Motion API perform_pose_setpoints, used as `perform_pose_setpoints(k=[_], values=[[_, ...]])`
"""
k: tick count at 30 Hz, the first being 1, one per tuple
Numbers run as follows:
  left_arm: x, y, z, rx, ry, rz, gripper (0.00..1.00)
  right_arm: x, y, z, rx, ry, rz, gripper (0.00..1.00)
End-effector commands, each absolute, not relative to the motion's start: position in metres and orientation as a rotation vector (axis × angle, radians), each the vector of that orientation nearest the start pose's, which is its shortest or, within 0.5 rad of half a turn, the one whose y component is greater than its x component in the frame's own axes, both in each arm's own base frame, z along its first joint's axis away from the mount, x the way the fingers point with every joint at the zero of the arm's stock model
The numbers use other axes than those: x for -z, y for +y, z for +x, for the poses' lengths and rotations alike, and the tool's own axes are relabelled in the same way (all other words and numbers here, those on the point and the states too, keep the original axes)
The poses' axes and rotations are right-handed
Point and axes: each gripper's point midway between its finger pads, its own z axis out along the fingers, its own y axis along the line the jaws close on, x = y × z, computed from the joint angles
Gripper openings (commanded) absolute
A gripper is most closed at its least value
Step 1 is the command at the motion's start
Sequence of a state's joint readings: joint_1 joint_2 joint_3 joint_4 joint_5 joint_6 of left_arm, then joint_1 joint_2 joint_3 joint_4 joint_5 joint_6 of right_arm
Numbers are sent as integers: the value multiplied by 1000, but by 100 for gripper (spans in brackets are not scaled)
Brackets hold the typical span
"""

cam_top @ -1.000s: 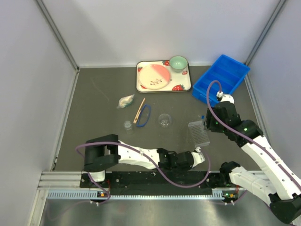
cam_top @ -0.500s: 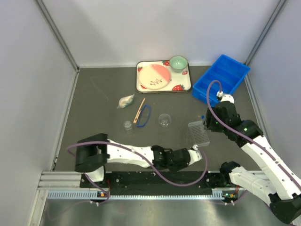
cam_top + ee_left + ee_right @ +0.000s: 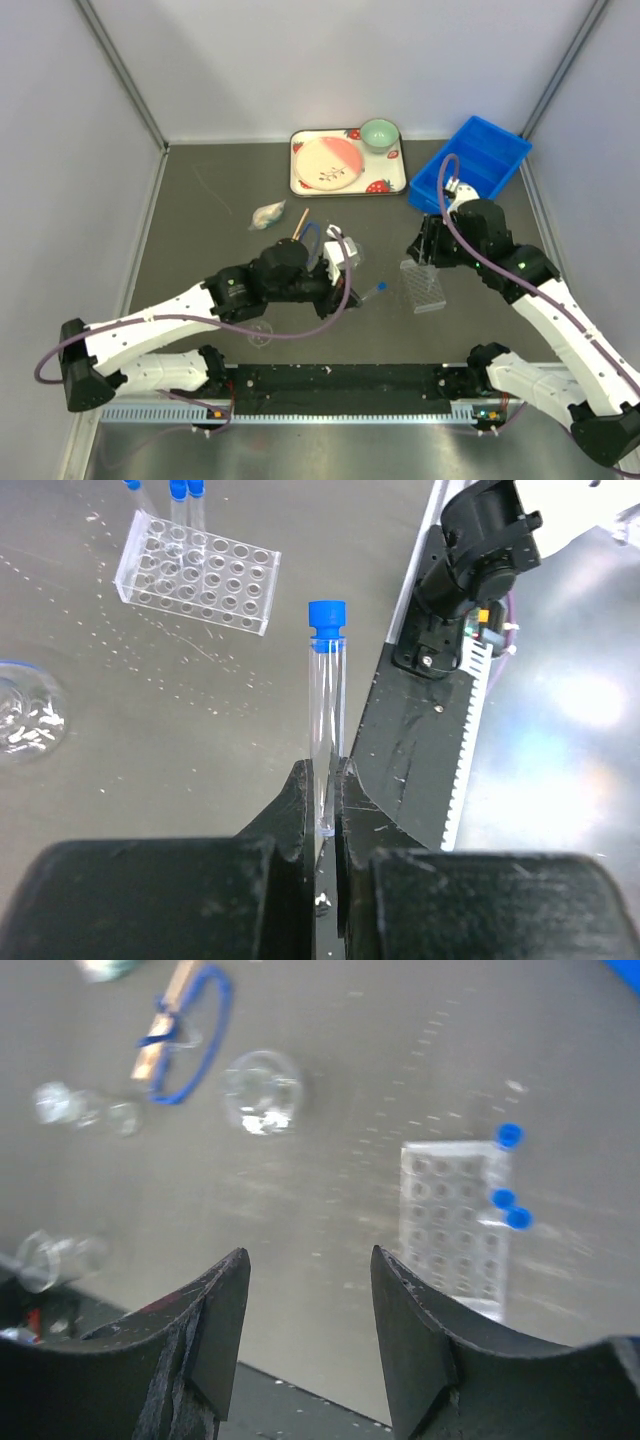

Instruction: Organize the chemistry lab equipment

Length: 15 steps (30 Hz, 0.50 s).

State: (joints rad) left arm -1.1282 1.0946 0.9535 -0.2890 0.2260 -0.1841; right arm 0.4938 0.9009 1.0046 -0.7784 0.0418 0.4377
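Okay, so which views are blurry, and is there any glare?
Right wrist view is blurred throughout, the tube rack and blue ring smeared; left wrist view is sharp on the gripped tube, with glare whitening the frame's right side; top view is sharp and evenly lit.

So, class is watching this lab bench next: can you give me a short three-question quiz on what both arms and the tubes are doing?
1. True or false: the left fingers are shut on a blue-capped tube.
2. How many other tubes stand in the clear rack? A two, B three, C five.
3. Fill in: the right fingers are ____ and hold nothing.
Key: 1 true; 2 B; 3 open.
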Motion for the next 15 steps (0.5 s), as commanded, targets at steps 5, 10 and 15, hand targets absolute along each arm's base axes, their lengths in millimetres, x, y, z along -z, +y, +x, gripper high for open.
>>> perform_pose_setpoints(k=[5,10,15], values=[[-257,-328,90,1453,1725,1134,0,-288,231,215,-1114,2041,-397,50],[-259,-322,94,1546,1725,1100,0,-292,256,208,-1318,2017,-474,50],[-266,-318,100,1595,1705,1084,0,-284,264,199,-1426,2021,-509,50]])
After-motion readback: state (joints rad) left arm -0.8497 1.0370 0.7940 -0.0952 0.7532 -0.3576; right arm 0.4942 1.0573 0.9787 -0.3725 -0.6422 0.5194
